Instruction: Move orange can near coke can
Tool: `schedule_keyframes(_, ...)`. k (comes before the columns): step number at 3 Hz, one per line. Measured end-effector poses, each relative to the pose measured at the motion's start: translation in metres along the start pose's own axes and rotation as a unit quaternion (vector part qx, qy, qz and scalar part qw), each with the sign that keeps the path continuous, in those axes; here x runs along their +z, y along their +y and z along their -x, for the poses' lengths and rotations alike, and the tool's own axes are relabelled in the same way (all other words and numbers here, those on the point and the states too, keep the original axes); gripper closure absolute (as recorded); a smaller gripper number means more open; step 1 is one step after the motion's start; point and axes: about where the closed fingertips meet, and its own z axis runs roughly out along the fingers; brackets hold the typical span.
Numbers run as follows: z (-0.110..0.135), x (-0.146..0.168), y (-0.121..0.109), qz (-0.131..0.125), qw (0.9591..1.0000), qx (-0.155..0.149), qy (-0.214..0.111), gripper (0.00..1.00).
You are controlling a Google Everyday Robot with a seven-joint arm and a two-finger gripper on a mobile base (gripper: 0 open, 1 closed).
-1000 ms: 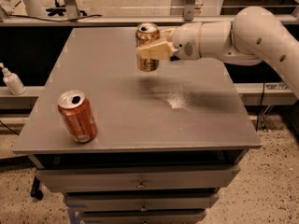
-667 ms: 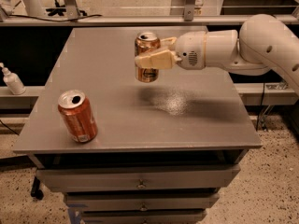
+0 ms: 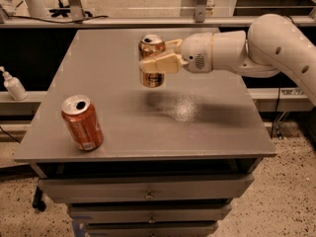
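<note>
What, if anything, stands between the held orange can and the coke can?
Nothing visible. The gripper, above the middle of the grey table, has its jaws shut on the golden amber-orange drink can; only bare tabletop lies between it and the copper-red can near the front-left corner.

Gripper point(image 3: 154, 57) over the counter's point(image 3: 222, 132) middle clasped the orange can point(image 3: 151, 80), near finger point(image 3: 159, 63) covering its side; arm point(image 3: 276, 48) ran off right; coke can point(image 3: 83, 123) label was unreadable.
</note>
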Motion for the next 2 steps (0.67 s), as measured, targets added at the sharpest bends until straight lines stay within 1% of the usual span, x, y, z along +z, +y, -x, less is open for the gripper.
schedule_keyframes(1,-0.006,0.017,0.019,0.026,0.9985,-0.039,0.028,1.00)
schedule_keyframes(2,-0.016,0.032,0.050,0.061,0.9936,-0.076,0.057,1.00)
